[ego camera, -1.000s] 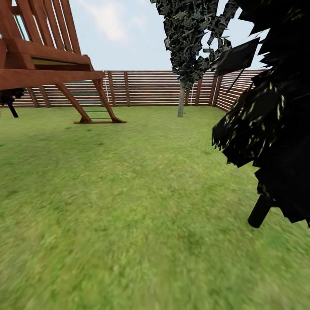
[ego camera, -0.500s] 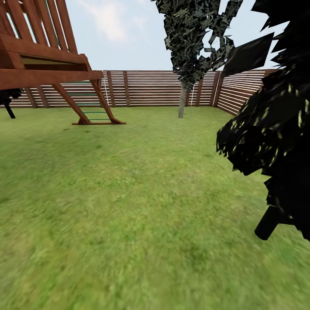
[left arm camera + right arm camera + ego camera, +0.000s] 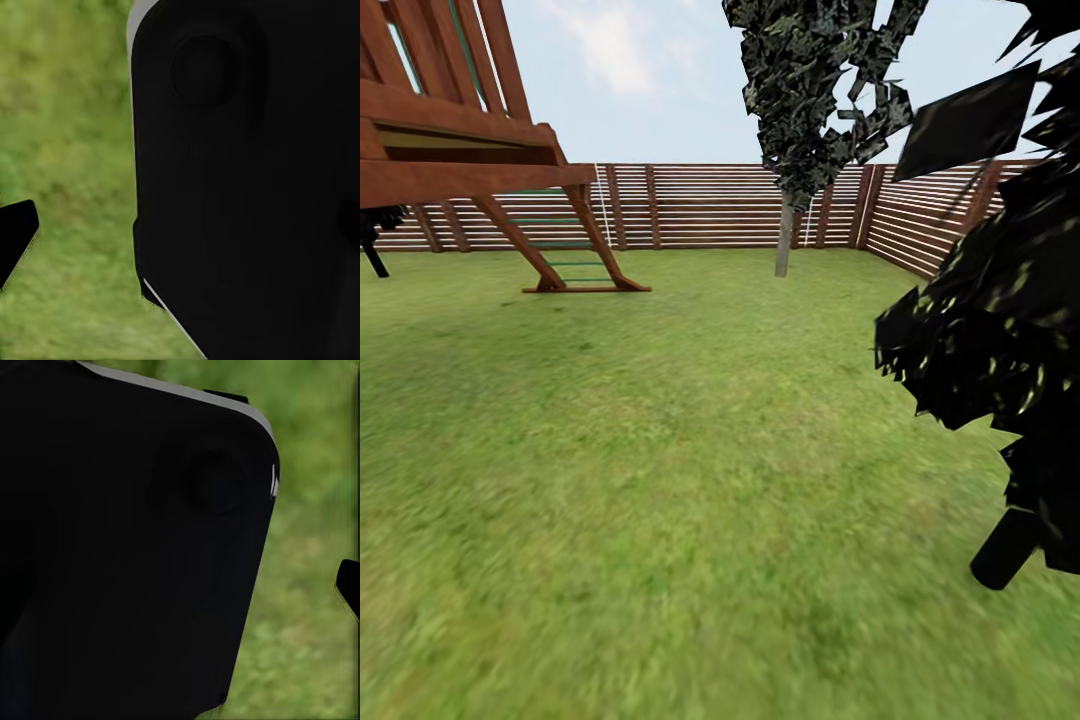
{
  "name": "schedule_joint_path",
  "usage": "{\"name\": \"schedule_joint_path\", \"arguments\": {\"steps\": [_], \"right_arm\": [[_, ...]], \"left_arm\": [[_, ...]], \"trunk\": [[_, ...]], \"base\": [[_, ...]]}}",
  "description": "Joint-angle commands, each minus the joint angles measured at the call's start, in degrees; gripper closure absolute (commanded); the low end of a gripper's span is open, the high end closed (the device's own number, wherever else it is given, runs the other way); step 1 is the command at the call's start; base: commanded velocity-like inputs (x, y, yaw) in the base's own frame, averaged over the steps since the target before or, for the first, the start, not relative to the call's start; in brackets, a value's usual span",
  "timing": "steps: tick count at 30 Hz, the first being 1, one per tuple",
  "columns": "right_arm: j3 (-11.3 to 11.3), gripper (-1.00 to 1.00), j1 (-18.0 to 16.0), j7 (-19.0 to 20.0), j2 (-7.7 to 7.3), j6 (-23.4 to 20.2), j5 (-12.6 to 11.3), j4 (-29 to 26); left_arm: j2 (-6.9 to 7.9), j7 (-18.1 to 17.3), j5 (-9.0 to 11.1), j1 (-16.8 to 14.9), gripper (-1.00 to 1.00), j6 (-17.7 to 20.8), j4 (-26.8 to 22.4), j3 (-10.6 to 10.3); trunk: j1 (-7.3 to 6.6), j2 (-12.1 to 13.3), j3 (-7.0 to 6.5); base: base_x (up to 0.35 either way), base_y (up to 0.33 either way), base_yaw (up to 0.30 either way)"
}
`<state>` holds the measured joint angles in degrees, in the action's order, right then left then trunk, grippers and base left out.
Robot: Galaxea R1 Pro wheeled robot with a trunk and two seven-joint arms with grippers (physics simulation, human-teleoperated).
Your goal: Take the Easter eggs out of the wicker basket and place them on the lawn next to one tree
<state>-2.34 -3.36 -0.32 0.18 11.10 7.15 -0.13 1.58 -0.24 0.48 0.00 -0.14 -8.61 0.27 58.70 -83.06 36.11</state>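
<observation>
In the head view the lawn [image 3: 690, 480] spreads wide across the foreground, short green grass with yellowish patches, running back to a brown horizontal-slat fence [image 3: 710, 205] that turns a corner at the far right. A tree [image 3: 784, 235] with a thin pale trunk stands on the grass just in front of that fence, its dark angular leaf planes rising against the pale sky. At the near right a second mass of black-green foliage [image 3: 1000, 330] hangs low over the grass, with a short dark stub of trunk [image 3: 1005, 548] slanting out beneath it. At the upper left a red-brown wooden play structure [image 3: 460, 150] leans into view, its slanted legs and green ladder rungs meeting the grass near the fence. In the left wrist view a large black body of the robot [image 3: 247, 187] covers most of the picture, with blurred lawn [image 3: 67, 150] beside it and 1 small black tip [image 3: 15, 236] at the edge; I cannot tell how far the left gripper is open or whether it holds anything. In the right wrist view a similar black body with a grey edge [image 3: 127, 555] blocks most of the scene, green lawn [image 3: 315, 510] beyond it and 1 small black tip [image 3: 349, 585] at the border; the right gripper's state cannot be told either.
</observation>
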Motion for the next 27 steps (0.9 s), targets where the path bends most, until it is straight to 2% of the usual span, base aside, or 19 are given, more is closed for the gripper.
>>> {"name": "schedule_joint_path", "arguments": {"steps": [1, 27], "right_arm": [[-0.2, -1.00, 0.0, 0.0, 0.00, 0.1, 0.2, 0.0], [-0.2, -1.00, -0.1, 0.0, 0.00, 0.1, 0.2, 0.0]], "left_arm": [[0.00, 0.0, 0.0, 0.0, -1.00, 0.0, 0.0, 0.0], [0.00, 0.0, 0.0, 0.0, -1.00, 0.0, 0.0, 0.0]], "trunk": [[0.03, 0.0, 0.04], [0.03, 0.0, 0.04]], "base": [[0.323, 0.000, 0.000], [0.323, 0.000, 0.000]]}}
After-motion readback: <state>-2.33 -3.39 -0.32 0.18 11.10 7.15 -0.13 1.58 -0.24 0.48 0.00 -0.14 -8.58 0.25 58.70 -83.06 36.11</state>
